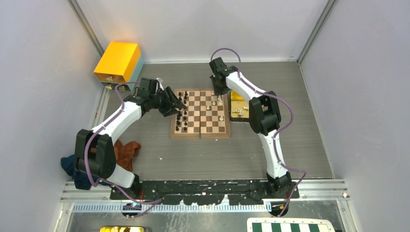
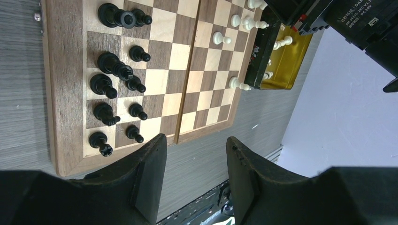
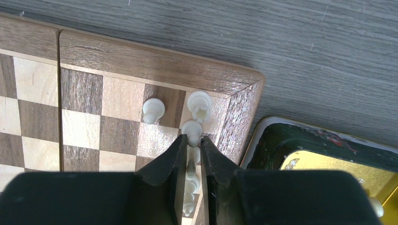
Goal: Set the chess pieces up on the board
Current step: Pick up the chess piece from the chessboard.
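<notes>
The right jaws are almost pressed together, pinching a cream-white piece (image 3: pixel 192 129) in the thin slit between the fingers (image 3: pixel 169 161). Its round head pokes out just past the tips. More white shows deeper in the slit, too hidden to separate.

Just beyond the tips a rook-like white piece (image 3: pixel 199 102) stands on the corner square of the board (image 3: pixel 155 65), with a white pawn (image 3: pixel 153 110) to its left. Right of the jaws, a gold tray (image 3: pixel 324 164) is cut off by the picture's edge.

The left jaws are spread wide and hold nothing, above the board's frame and the grey surface (image 2: pixel 197 173). Beyond their tips and to the left, black pieces (image 2: pixel 104 86) stand in two rows.

The right arm (image 1: pixel 241 84) stretches far out and bends down over the board; the left arm (image 1: pixel 121 116) curves in from the side.
</notes>
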`<state>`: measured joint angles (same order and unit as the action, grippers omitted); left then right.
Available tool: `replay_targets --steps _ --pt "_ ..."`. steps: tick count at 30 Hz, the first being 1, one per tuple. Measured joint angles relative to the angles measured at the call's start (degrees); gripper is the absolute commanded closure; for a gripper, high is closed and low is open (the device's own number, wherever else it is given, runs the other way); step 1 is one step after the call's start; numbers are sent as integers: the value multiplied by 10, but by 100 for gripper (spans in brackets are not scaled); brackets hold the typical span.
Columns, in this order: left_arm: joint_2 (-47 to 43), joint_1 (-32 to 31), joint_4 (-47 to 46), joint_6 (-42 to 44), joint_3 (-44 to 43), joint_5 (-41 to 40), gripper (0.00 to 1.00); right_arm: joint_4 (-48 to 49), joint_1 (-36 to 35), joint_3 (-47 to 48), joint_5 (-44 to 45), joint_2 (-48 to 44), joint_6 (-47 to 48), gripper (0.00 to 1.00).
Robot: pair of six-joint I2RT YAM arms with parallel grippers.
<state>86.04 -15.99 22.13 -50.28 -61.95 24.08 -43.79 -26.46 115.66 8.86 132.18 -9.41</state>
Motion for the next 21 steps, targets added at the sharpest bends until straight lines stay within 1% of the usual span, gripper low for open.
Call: replay_targets --steps 4,7,14,17,21 --pt "2 0 0 0 -3 1 49 0 1 0 0 0 0 81" --pt "3 0 -1 0 -7 2 49 0 1 1 0 0 0 84" --pt "4 0 -1 0 -7 4 49 0 1 3 -2 1 0 85" --pt "4 0 -1 0 -7 5 49 0 2 3 -3 1 0 84" --pt "4 0 -1 0 -7 5 49 0 2 3 -4 1 0 78"
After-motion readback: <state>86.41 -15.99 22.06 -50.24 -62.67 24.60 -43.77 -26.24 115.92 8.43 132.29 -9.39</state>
